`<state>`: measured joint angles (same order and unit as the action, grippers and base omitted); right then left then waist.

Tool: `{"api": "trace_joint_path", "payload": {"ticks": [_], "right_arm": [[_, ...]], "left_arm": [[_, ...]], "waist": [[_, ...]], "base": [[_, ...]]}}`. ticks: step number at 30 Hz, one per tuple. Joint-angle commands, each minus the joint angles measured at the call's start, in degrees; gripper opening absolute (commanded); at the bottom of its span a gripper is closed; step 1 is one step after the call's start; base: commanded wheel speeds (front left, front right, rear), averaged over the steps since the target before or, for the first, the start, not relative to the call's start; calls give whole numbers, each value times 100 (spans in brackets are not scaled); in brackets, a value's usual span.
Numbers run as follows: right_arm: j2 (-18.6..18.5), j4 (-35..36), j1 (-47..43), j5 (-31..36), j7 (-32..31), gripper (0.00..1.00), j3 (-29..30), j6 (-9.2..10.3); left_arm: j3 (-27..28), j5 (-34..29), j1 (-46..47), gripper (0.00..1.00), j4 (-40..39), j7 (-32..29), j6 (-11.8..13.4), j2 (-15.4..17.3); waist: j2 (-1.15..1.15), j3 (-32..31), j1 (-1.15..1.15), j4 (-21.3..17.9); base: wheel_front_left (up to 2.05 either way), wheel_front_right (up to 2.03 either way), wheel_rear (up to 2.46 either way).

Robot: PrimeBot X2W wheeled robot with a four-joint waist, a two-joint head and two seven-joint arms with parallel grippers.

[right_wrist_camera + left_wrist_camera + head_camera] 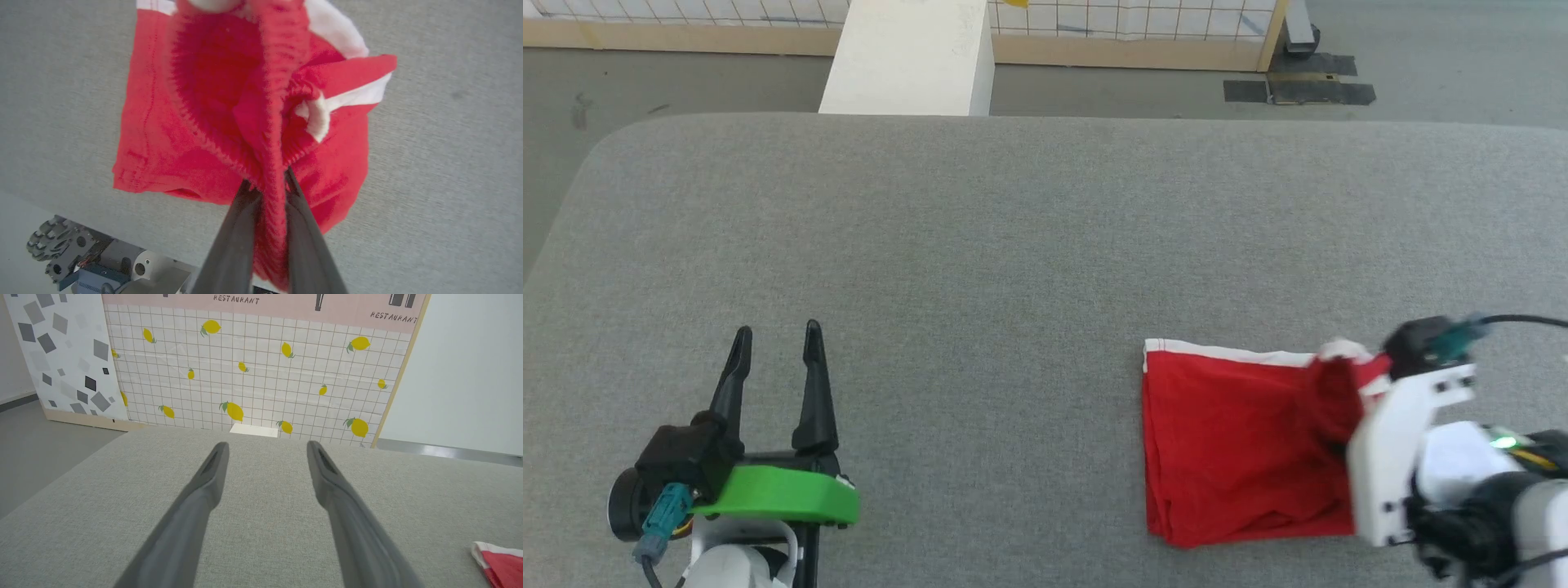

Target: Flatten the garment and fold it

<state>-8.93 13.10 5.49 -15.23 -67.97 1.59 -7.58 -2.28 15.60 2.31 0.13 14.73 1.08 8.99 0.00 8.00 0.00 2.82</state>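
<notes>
A: Right gripper (267, 185), what has it got?
B: It's clamped on a ribbed red fold of the shorts (1225, 441), bunched and raised at its fingers. The rest lies flat to its left on the grey padded table (1013, 245).
A: And the left gripper (778, 328)?
B: Fingers spread, nothing between them, well apart from the shorts. Beyond its tips are a white block (907, 57) and a lemon-print panel (261, 375).

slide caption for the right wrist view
Right hand clamps a raised fold of the red shorts over the grey table.
</notes>
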Motion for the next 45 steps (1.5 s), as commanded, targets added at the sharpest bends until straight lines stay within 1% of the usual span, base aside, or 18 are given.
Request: {"api": "trace_joint_path", "payload": {"ticks": [1, 6, 15, 16, 17, 18, 23, 26, 28, 31, 33, 34, 36, 38, 41, 45], "right_arm": [[128, -99, 32, -22, 91, 0, -125, 9], [390, -707, 353, 13, 366, 0, -644, 9], [555, -1869, 885, 145, 722, 0, -1203, 9], [561, -1960, 939, 178, 807, 5, -1255, 9], [565, -2026, 976, 203, 877, 28, -1308, 9], [569, -2091, 1014, 222, 955, 100, -1384, 9], [568, -2062, 1096, 213, 1176, 100, -1695, 9], [504, -1770, 1085, 154, 1284, 100, -1809, 9], [472, -1493, 1047, 97, 1376, 100, -1765, 9], [470, -1039, 929, -9, 1487, 100, -1502, 9], [434, -724, 833, 34, 1600, 100, -1173, 9], [383, -429, 625, 263, 1795, 100, -476, 9], [357, -426, 441, 462, 1868, 100, -77, 9], [349, -524, 260, 599, 1908, 100, 150, 9], [396, -779, 51, 643, 2011, 100, 229, 9], [463, -1245, -39, 677, 2156, 100, 127, 9]], "left_arm": [[8, -55, -36, 100, -6, 27, -20, -29], [-6, -58, 6, 100, 1, 27, -73, -50], [8, -90, -46, 100, 38, 27, -113, -83], [6, -95, -44, 100, 43, 27, -119, -92], [6, -98, -43, 100, 48, 27, -123, -99], [10, -102, -45, 100, 56, 27, -126, -108], [23, -113, -73, 100, 89, 27, -139, -157], [32, -129, -99, 100, 109, 27, -151, -177], [52, -140, -115, 100, 107, 27, -154, -182], [97, -162, -143, 100, 84, 27, -158, -169], [121, -178, -133, 100, 67, 27, -164, -159], [165, -195, -98, 100, 57, 27, -158, -153], [186, -203, -80, 100, 56, 27, -159, -157], [201, -214, -69, 100, 53, 27, -165, -161], [207, -239, -65, 100, 61, 27, -190, -156], [207, -278, -53, 100, 86, 27, -207, -150]], "waist": [[0, 5, 0, 20], [0, 44, 0, 127], [0, 80, 0, 329], [0, 87, 0, 346], [0, 87, 0, 356], [0, 83, 0, 362], [0, 39, 0, 324], [0, -16, 0, 247], [0, -48, 0, 176], [0, -92, 0, 49], [0, -96, 0, -25], [0, -106, 0, -134], [0, -97, 0, -176], [0, -83, 0, -209], [0, -54, 0, -240], [0, -13, 0, -241]], "base": [[0, 0, 0], [0, 0, 0], [0, 0, 0], [0, 0, 0], [0, 0, 0], [0, 0, 0], [0, 0, 0], [0, 0, 0], [0, 0, 0], [0, 0, 0], [0, 0, 0], [0, 0, 0], [0, 0, 0], [0, 0, 0], [0, 0, 0], [0, 0, 0]]}}
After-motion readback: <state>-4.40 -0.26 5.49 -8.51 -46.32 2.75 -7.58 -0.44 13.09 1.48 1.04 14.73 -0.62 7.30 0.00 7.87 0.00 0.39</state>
